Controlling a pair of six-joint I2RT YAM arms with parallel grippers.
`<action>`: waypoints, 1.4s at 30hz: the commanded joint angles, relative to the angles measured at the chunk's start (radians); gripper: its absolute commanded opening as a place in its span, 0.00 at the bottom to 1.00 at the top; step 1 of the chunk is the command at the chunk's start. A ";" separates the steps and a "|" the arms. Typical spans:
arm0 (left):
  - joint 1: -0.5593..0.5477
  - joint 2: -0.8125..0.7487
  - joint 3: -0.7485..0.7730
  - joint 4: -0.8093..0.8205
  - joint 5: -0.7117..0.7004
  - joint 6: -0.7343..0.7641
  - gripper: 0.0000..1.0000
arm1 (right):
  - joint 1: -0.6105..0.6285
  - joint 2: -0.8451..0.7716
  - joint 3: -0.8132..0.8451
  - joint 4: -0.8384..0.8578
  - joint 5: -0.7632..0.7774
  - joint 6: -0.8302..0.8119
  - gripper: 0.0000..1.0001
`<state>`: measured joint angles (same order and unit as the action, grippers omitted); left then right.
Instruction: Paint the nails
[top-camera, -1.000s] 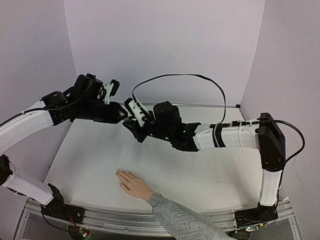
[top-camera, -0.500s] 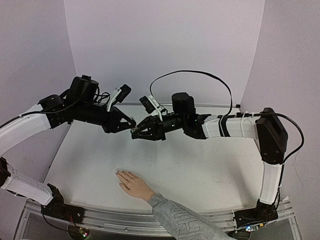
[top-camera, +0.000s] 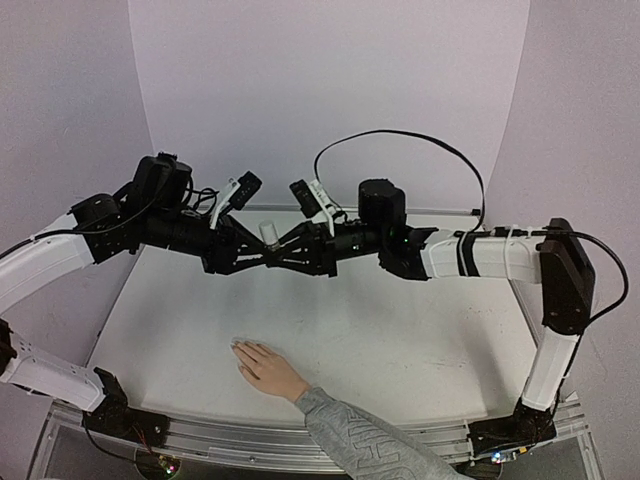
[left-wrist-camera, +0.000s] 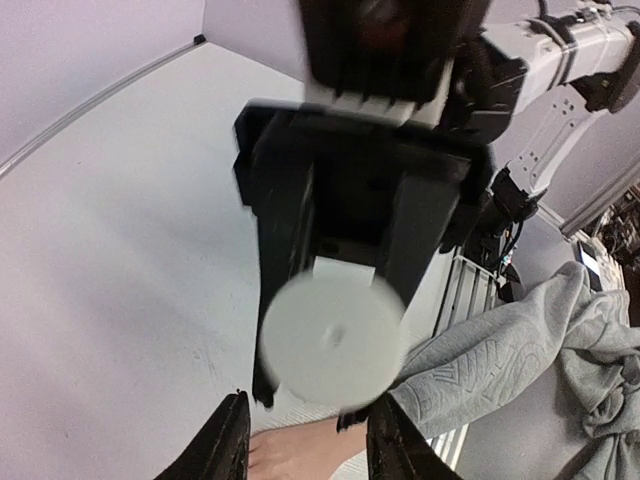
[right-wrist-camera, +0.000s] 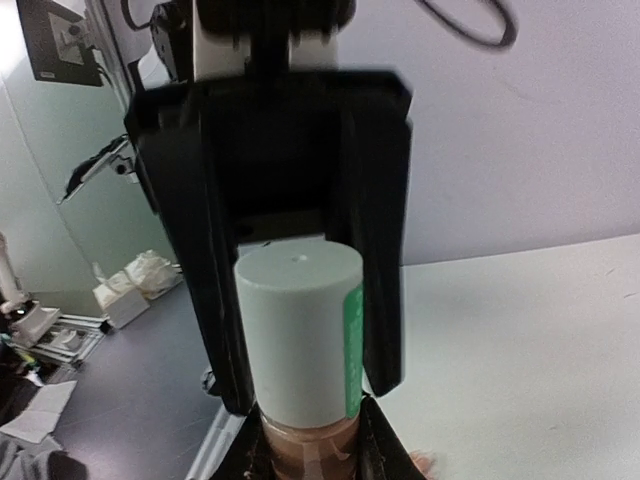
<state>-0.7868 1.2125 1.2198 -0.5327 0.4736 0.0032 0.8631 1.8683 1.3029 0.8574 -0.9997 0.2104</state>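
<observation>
- Right wrist view first: our right tool (right-wrist-camera: 308, 440) is pinching the little bottle (right-wrist-camera: 300, 452) by its brownish body, with the pale cap (right-wrist-camera: 295, 330) sticking out ahead of it.
- Left tool (left-wrist-camera: 312, 408) faces it head-on, one jaw on each side of that cap. It looks snug, but we honestly can't tell if it's squeezing or just sitting around it.
- The nails (top-camera: 240, 351) are below both tools and nearer the arm bases, on a hand (top-camera: 265, 370) lying palm down on the bench (top-camera: 400, 340). They're way too small to pick out one by one from up top.
- Handling, our guess: the nails are small hard plates on soft living skin, so there's nothing to grab. Only a brush tip should touch them, lightly, mid-nail.
- The bottle is probably light, smooth glass, so slippery. Body in one tool and cap in the other seems sane.
- Around: a grey sleeve (top-camera: 370, 445) runs from the hand off the near edge, and a black cable (top-camera: 400, 137) loops above the right tool.
- In the way: mostly the tools themselves, nose to nose above the bench, just beyond the hand.
</observation>
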 joint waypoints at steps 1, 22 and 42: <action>-0.012 -0.085 -0.041 -0.011 -0.147 -0.085 0.44 | 0.001 -0.155 -0.006 0.057 0.229 -0.127 0.00; -0.014 -0.100 0.007 0.245 -0.464 -0.487 0.90 | 0.205 -0.085 0.055 -0.034 1.262 -0.279 0.00; -0.014 0.037 0.087 0.298 -0.397 -0.472 0.50 | 0.233 -0.065 0.093 -0.046 1.229 -0.292 0.00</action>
<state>-0.7998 1.2423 1.2434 -0.2855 0.0589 -0.4767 1.0893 1.8015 1.3403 0.7551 0.2253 -0.0708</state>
